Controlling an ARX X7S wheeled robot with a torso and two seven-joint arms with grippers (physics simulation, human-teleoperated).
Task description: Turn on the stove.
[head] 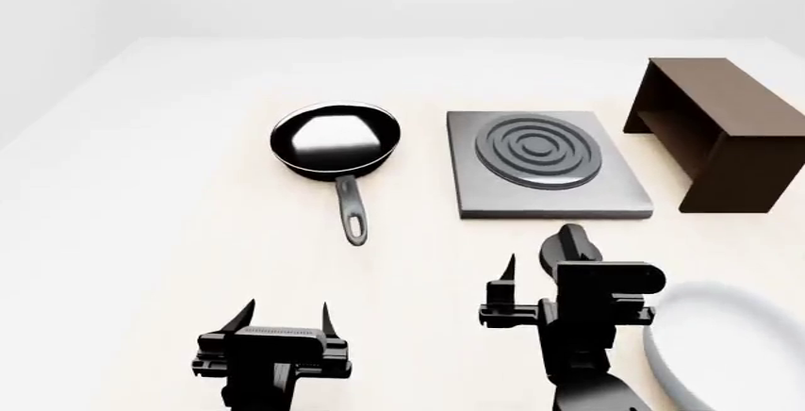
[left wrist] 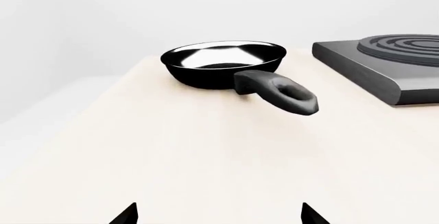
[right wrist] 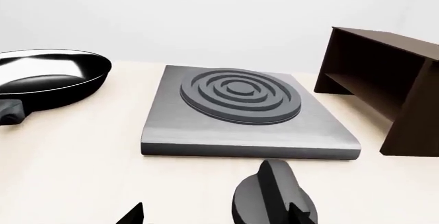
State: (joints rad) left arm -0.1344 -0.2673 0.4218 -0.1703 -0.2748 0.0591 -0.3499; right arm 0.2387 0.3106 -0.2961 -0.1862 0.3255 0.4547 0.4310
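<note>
1. The stove is a flat grey square plate with a ring burner on top, sitting on the pale table right of centre in the head view.
2. Its knob, small, black and round with a ridge, lies on the table just in front of the stove's near edge, apart from the plate.
3. In the right wrist view the knob sits close in front of the camera, with the stove just beyond it.
4. The right gripper is at the knob; one finger is visible to the knob's left, the other is hidden behind the gripper body.
5. Cannot tell whether the right fingers touch the knob; they stand apart, not pinched.
6. The left gripper hovers low over bare table in front of the pan, fingers spread wide, holding nothing.
7. The left wrist view shows only its two finger tips at the frame edge, well apart.
8. The black frying pan sits left of the stove, near but not touching, handle pointing toward the robot.
9. A dark brown shelf stands right of the stove, open side facing it.
10. A pale grey curved rim shows at the near right corner of the head view; cannot tell what it is.
</note>
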